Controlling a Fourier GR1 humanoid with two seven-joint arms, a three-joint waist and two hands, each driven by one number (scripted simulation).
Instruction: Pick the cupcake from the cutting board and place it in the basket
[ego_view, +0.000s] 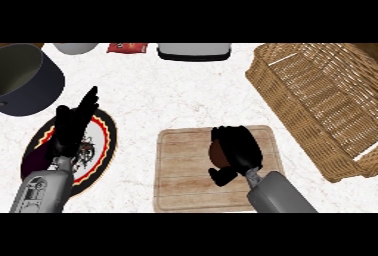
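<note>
Grey forearms (279, 194), black hands (238, 147)

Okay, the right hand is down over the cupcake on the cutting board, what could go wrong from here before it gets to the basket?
1. The right hand hides most of the cupcake, so how its fingers sit on it cannot be checked; it might slip when lifted.
2. The basket has a tall woven wall on the near side; a low carry could bump it.
3. The cupcake sits near the cutting board middle; dragging instead of lifting could shift the board.
</note>
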